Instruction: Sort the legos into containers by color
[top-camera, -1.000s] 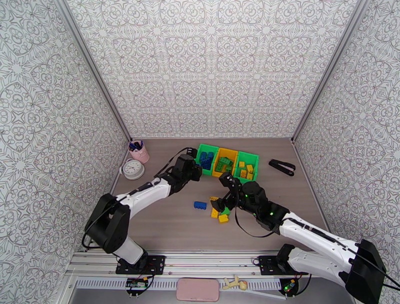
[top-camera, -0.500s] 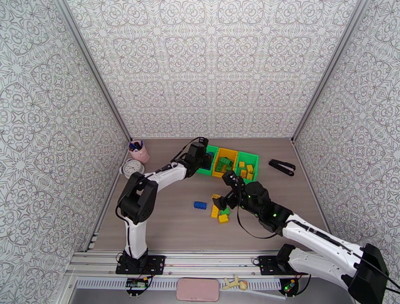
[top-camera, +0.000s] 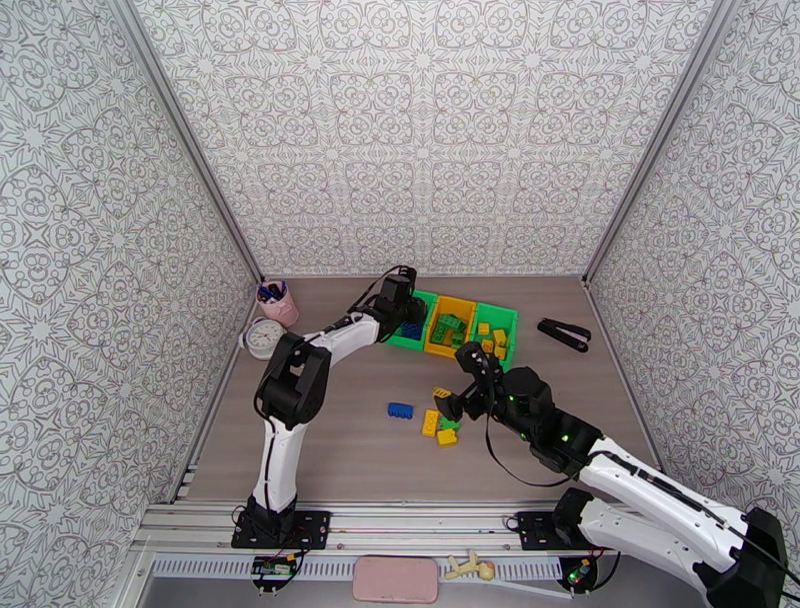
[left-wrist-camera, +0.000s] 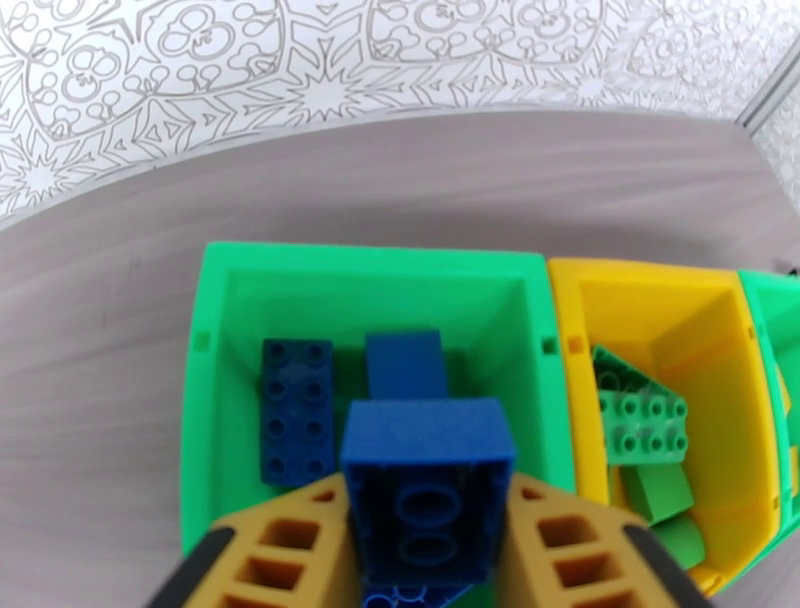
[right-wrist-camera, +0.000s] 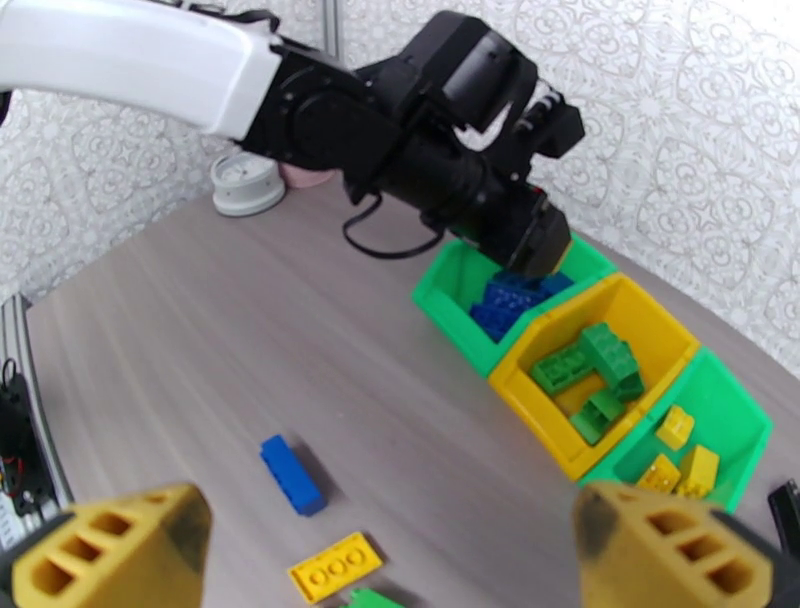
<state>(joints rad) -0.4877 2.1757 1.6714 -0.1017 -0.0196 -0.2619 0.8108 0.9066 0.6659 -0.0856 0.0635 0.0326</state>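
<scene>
1. Patterned walls box in a wooden table (top-camera: 330, 450), seen from above. At the back sits the row of bins (top-camera: 452, 298), and the left pincer (top-camera: 408, 314) hangs right over the left green bin (top-camera: 398, 340). Out on the open wood lie a loose blue brick (top-camera: 401, 410), some loose yellow bricks (top-camera: 430, 424) and one green brick (top-camera: 451, 423). The right pincer (top-camera: 457, 404) is poised just above that huddle. A pink cup (top-camera: 280, 303), a white dial (top-camera: 266, 338) and a black stapler (top-camera: 565, 333) keep well off to the sides.

2. Left wrist now: its fingers (left-wrist-camera: 290, 540) look clamped on a held blue brick (left-wrist-camera: 428, 450), directly over the left green bin. Sorted blue bricks (left-wrist-camera: 297, 410) already lie inside. Sorted green bricks (left-wrist-camera: 640, 415) sit next door in the yellow bin (left-wrist-camera: 640, 280). There's room between the bin walls for a clean drop, I'd say.

3. Right wrist: its fingers (right-wrist-camera: 120, 545) stand wide apart, with nothing between them. Bare wood and the loose bricks lie below, and the right green bin (right-wrist-camera: 745, 440) holds sorted yellow bricks (right-wrist-camera: 685, 465).

4. Most of the job looks done. One brick is in the air and a handful are left on the table. The arms are well apart, and open wood separates the huddle from the bins. The tight spots are the bin rims and the left arm parked over its bin.
</scene>
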